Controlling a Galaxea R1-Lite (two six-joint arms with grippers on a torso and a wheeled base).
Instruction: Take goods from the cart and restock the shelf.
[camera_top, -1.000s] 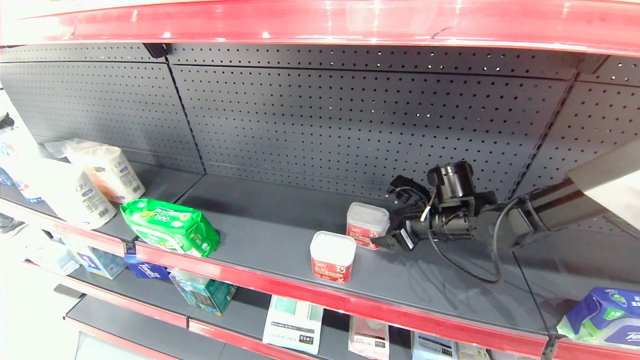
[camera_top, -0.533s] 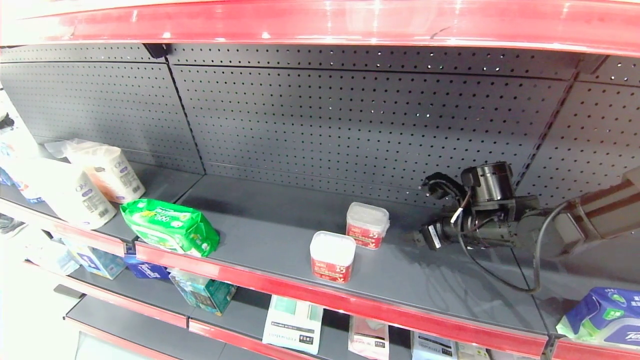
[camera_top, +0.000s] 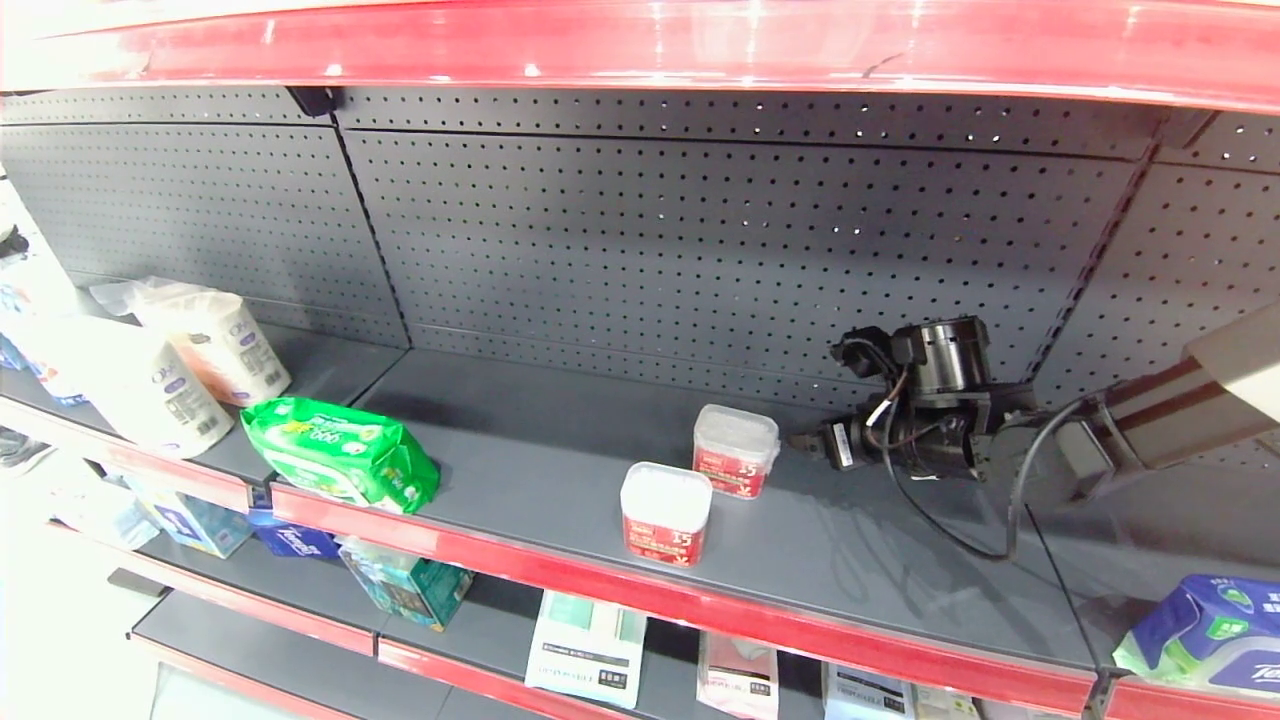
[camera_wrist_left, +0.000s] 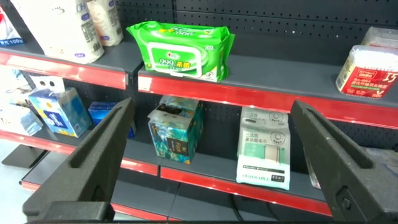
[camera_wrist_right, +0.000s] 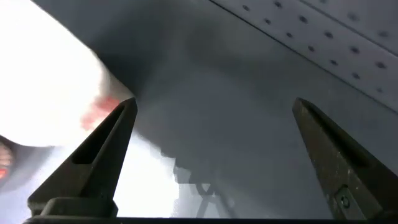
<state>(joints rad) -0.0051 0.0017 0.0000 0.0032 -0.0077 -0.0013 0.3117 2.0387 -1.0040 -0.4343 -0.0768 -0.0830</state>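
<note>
Hovering just beside the rear tub (camera_top: 735, 450) on the shelf (camera_top: 520, 450), the right end effector (camera_top: 812, 441) was wide and empty, its tips level with the tub's side. Both tubs stood upright, the front tub (camera_top: 665, 512) nearer the shelf's red lip, but this placement was not yet finished. Doing the step well called for moving the gripper in against the rear tub's right side and gently pushing it left, since a hard shove could tip the light container or push it into its neighbour. The left end effector (camera_wrist_left: 211, 104) was also wide and empty, facing the lower shelves, free for the next item from the cart.
</note>
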